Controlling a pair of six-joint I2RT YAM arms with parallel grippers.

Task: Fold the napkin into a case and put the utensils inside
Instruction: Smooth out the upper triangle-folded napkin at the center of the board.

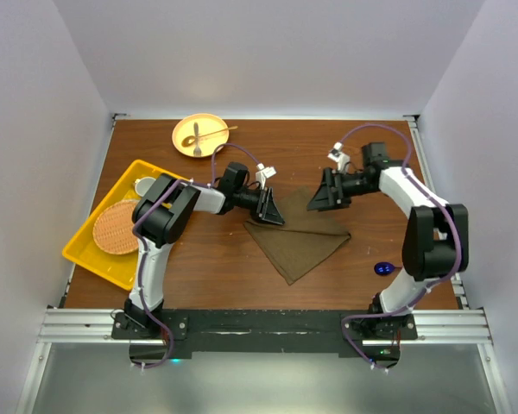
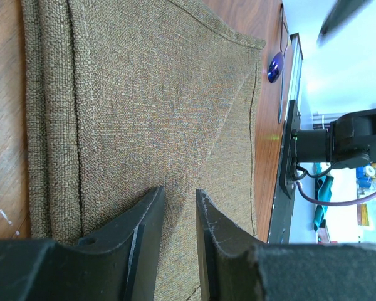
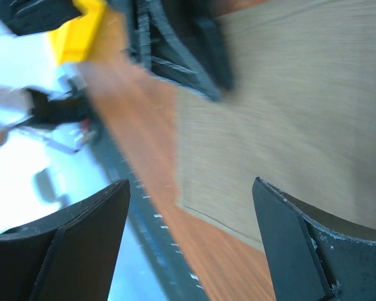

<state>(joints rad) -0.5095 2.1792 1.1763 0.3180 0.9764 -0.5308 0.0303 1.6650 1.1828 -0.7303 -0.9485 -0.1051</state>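
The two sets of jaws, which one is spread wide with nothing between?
The right gripper: its jaws gape wide above the napkin with nothing between. The left gripper has jaws nearly together at the cloth.

Woven mat (image 1: pixel 115 229) — in yellow tray (image 1: pixel 90 259)

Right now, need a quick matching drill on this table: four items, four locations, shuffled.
Items:
1. napkin
2. blue spoon
3. woven mat
4. yellow plate

Places:
A. in the yellow tray at the left
B. far edge of the table, holding cutlery
C. table centre, spread out in a diamond shape
D. near the right arm's base

Pairs: 1-C, 2-D, 3-A, 4-B
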